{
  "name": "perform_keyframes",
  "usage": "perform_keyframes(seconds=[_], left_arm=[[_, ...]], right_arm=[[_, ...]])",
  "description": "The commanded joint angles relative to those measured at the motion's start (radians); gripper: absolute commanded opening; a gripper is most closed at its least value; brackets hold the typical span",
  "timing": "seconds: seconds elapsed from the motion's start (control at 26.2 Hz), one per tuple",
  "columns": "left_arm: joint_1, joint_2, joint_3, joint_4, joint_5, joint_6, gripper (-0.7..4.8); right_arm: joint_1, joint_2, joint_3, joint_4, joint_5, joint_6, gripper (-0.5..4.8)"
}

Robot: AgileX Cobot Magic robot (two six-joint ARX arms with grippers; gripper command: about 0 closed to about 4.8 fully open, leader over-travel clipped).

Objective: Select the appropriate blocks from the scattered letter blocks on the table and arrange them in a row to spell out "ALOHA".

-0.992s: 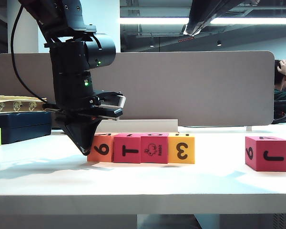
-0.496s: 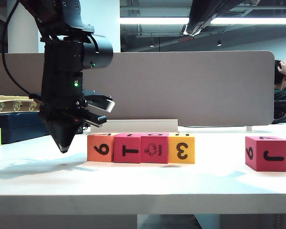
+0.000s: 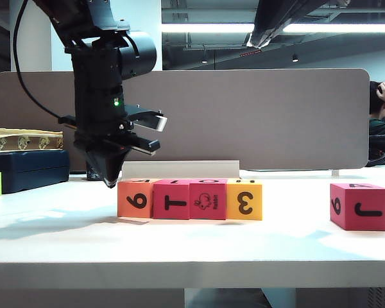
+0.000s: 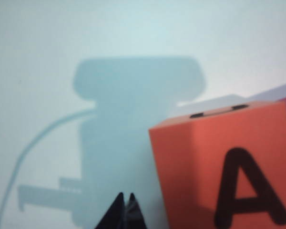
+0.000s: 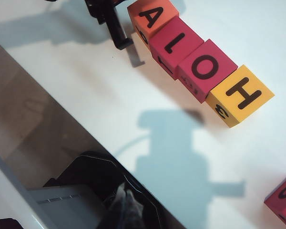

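1. Four letter blocks are sitting side by side, faces touching, near the middle of the tabletop point(image 3: 192, 250): orange block point(image 3: 135, 199), pink block point(image 3: 171, 199), second pink block point(image 3: 208, 199), yellow block point(image 3: 244, 200). Seen from the right wrist, their top faces are reading A, L, O, H.
2. A third pink block point(image 3: 359, 206) is resting well apart to the right, with a "6" and a "J" showing on its sides. Judging by the word, this one is likely meant as the closing A; its top letter is only partly visible, so I cannot confirm.
3. The row is packed tight, probably so the word reads as one line.
4. The left pincer point(image 3: 110, 181) is hanging tip-down just beside the orange block's outer edge, level with its top, above the tabletop and not touching it; its jaws are pressed together and carrying nothing.
5. The right pincer point(image 5: 126, 202) is hovering high over the tabletop, far from the blocks, jaws pressed together, empty.
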Motion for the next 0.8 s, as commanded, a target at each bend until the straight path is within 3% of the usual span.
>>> perform_keyframes(seconds=[0.04, 0.27, 0.57, 0.8], left_arm=[[0.0, -0.005, 0.016, -0.008, 0.03, 0.003, -0.05], [0.0, -0.005, 0.018, -0.028, 0.12, -0.001, -0.05], [0.0, -0.005, 0.018, -0.037, 0.116, -0.001, -0.05], [0.0, -0.006, 0.058, -0.121, -0.077, 0.003, -0.05]], right_arm=[[0.001, -0.003, 0.003, 0.016, 0.002, 0.005, -0.06], [0.001, -0.003, 0.003, 0.016, 0.003, 0.005, -0.06], [0.001, -0.003, 0.003, 0.016, 0.003, 0.005, -0.06], [0.001, -0.003, 0.003, 0.016, 0.023, 0.005, -0.06]])
